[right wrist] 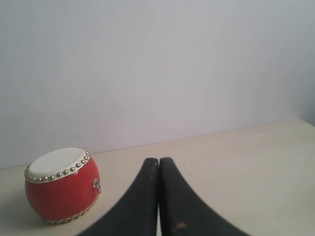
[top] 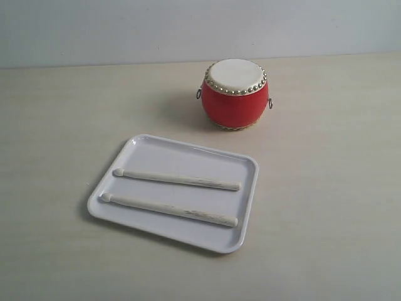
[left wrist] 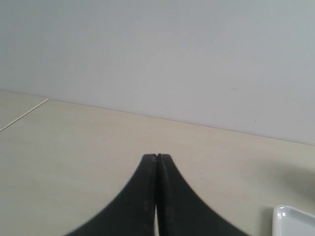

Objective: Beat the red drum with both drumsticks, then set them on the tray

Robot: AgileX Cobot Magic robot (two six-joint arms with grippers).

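Note:
The red drum (top: 235,94) with cream skin and gold studs stands at the back of the table, and it also shows in the right wrist view (right wrist: 62,185). In front of it lies the white tray (top: 144,145), with both pale drumsticks on it: one farther back (top: 177,179), one nearer (top: 170,209), tips pointing left. Neither arm shows in the exterior view. My left gripper (left wrist: 156,156) is shut on nothing, over bare table, with a corner of the tray (left wrist: 294,222) beside it. My right gripper (right wrist: 158,160) is shut on nothing, to one side of the drum.
The pale tabletop (top: 326,188) stretches around tray and drum. A plain light wall (top: 125,25) closes off the back edge. A table edge or seam (left wrist: 24,114) shows in the left wrist view.

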